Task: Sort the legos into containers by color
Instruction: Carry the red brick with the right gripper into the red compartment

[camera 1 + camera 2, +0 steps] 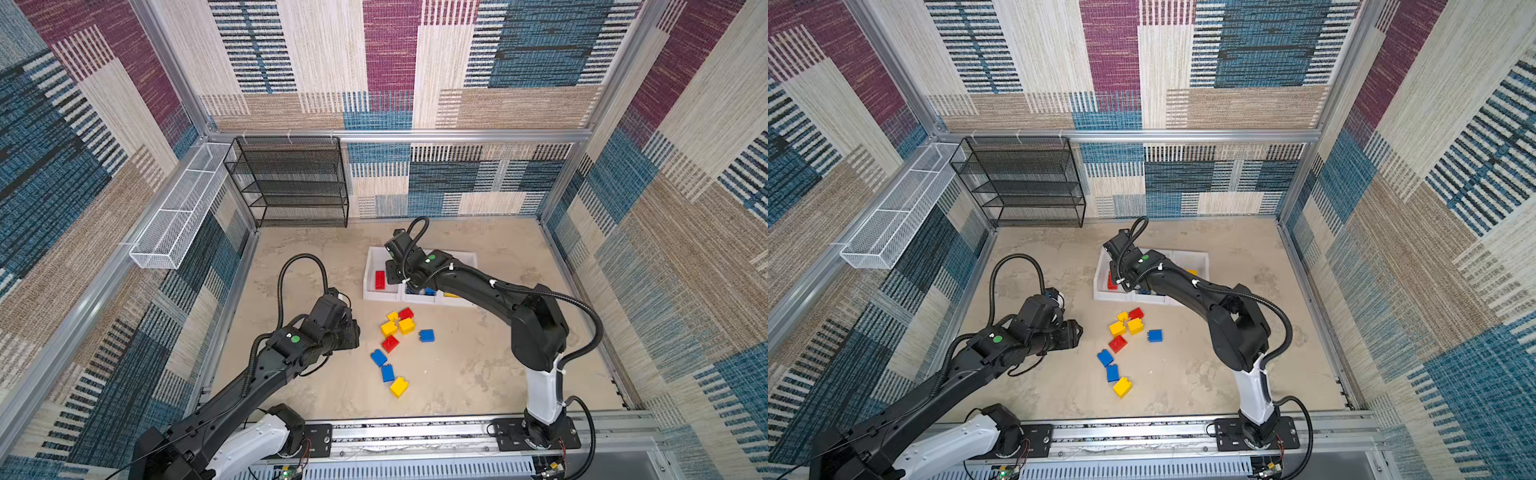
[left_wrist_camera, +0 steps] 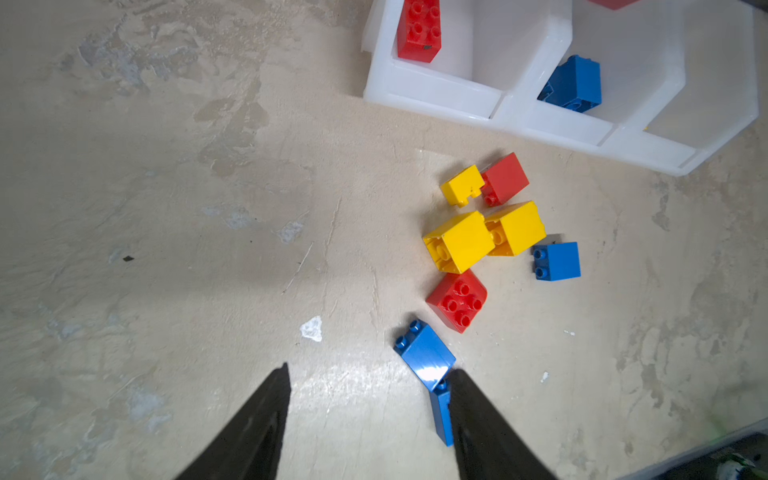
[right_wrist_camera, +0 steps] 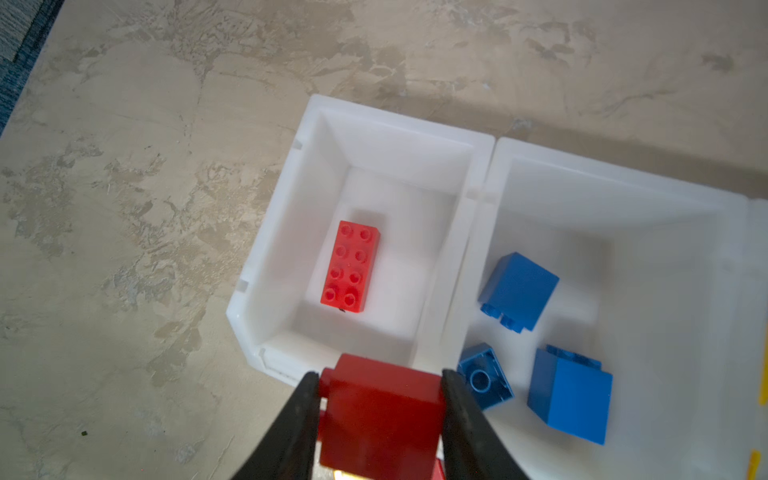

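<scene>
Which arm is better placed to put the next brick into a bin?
Right. The right gripper is shut on a red brick over the front lip of the bin holding the long red brick. The left gripper hangs open and empty beside a loose blue brick.

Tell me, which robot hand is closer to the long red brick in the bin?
Right. The right gripper, clamping a red brick, hovers at the bin's front lip, near the long red brick. The left gripper hangs open by loose blue bricks.

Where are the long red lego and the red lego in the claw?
long red lego (image 3: 350, 266), right wrist view, studded top.
held red lego (image 3: 380, 415), right wrist view, smooth side.
</scene>
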